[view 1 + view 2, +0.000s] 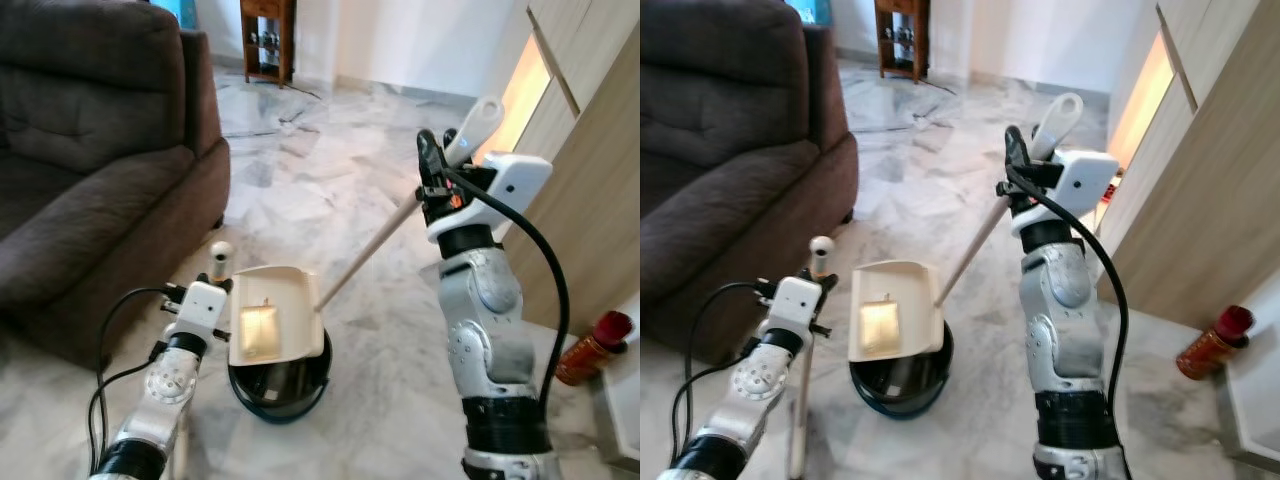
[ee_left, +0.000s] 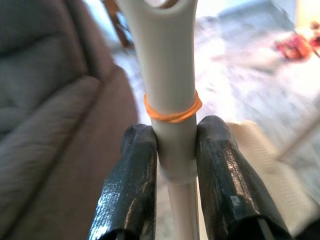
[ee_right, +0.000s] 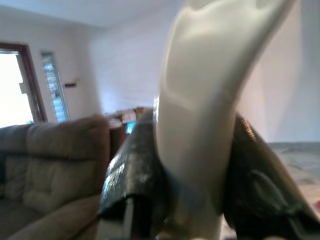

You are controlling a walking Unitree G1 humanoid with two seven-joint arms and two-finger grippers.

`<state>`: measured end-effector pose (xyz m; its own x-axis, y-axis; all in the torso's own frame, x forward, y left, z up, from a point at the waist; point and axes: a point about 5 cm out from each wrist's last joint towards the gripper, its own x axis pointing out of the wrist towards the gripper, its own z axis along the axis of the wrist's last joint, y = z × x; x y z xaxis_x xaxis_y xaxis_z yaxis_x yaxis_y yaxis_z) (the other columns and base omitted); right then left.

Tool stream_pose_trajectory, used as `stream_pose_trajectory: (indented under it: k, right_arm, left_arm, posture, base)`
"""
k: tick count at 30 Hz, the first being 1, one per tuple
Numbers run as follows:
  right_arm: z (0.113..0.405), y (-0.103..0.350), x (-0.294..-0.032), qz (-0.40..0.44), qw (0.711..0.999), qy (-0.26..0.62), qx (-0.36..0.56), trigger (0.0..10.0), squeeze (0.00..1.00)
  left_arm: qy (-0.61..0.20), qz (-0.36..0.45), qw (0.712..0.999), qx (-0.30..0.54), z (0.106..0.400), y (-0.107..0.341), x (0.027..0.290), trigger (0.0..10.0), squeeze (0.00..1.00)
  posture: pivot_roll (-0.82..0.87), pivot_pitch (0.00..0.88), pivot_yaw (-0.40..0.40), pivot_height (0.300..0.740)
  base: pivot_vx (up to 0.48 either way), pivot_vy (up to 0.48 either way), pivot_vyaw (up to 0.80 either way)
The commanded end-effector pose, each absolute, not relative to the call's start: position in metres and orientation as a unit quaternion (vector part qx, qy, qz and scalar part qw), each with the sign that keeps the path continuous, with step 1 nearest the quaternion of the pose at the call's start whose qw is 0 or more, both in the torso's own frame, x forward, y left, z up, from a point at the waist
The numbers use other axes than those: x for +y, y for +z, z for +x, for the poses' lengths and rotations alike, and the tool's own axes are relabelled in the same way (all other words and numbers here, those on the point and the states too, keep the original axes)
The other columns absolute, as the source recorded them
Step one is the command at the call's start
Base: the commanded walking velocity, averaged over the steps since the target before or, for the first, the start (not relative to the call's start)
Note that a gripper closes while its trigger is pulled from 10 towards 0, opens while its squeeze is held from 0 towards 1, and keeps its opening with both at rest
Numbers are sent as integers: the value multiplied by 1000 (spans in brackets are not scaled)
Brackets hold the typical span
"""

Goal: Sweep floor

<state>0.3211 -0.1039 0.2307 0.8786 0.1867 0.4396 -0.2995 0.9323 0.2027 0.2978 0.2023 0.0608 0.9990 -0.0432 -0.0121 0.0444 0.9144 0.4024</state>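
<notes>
A cream dustpan (image 1: 265, 313) tilts over a dark round bin (image 1: 282, 380) on the marble floor (image 1: 330, 190). The left hand (image 2: 172, 165) is clamped on the broom's upright pale handle (image 2: 167, 75), just under an orange rubber band (image 2: 172, 114). The right hand (image 3: 192, 185) is clamped on the dustpan handle (image 1: 370, 252), which slants down toward the bin. A brown sofa (image 1: 90, 150) stands left, and a red bottle (image 1: 592, 348) right.

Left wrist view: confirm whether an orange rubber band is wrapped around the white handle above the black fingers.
Yes, an orange rubber band circles the white plastic handle just above the two black fingers clamped on it.
</notes>
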Motion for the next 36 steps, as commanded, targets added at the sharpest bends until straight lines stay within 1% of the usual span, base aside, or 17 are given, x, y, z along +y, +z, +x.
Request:
stream_pose_trajectory:
  k: [1,17,21,22,23,24,25,30,31,32,33,36]
  right_arm:
    - [318,247,-108,154,947,127,-252,10000,0]
    - [317,246,-107,149,947,133,-253,10000,0]
    - [313,248,-102,115,946,140,-269,10000,0]
    - [310,249,-98,87,946,144,-278,10000,0]
    - [310,249,-98,87,946,144,-278,10000,0]
    - [307,251,-91,58,941,161,-291,10000,0]
    - [304,252,-85,50,938,169,-297,10000,0]
    - [301,253,-75,63,934,178,-302,10000,0]
    - [298,254,-67,59,931,189,-306,10000,0]
    - [298,254,-67,59,931,189,-306,10000,0]
    - [294,255,-58,57,926,203,-313,10000,0]
    - [286,258,-42,62,915,233,-325,10000,0]
  left_arm:
    - [-36,209,976,-42,307,77,190,10000,0]
    - [-37,210,976,-43,305,76,191,10000,0]
    - [-38,211,976,-44,305,76,191,10000,0]
    - [-39,212,975,-43,305,76,192,10000,0]
    - [-39,212,975,-43,305,76,192,10000,0]
    - [-40,213,975,-43,305,76,191,10000,0]
    - [-41,213,975,-43,305,76,191,10000,0]
    - [-42,214,975,-43,305,76,191,10000,0]
    - [-44,215,975,-44,305,76,190,10000,0]
    - [-44,215,975,-44,305,76,190,10000,0]
    - [-49,221,973,-45,306,77,190,10000,0]
    - [-50,224,972,-46,306,77,190,10000,0]
  posture:
    - [77,0,-18,740]
    - [79,0,-19,740]
    - [78,0,-17,740]
    - [75,0,-15,740]
    - [75,0,-15,740]
    - [73,0,-14,740]
    - [71,0,-13,740]
    - [74,0,-11,740]
    - [73,0,-8,740]
    - [73,0,-8,740]
    - [74,0,-6,740]
    - [76,0,-6,740]
  base:
    - [247,0,0]
    - [0,0,0]
    - [0,0,0]
    - [0,0,0]
    - [0,0,0]
    - [0,0,0]
    - [0,0,0]
    - [0,0,0]
    - [0,0,0]
    - [0,0,0]
    - [0,0,0]
    - [0,0,0]
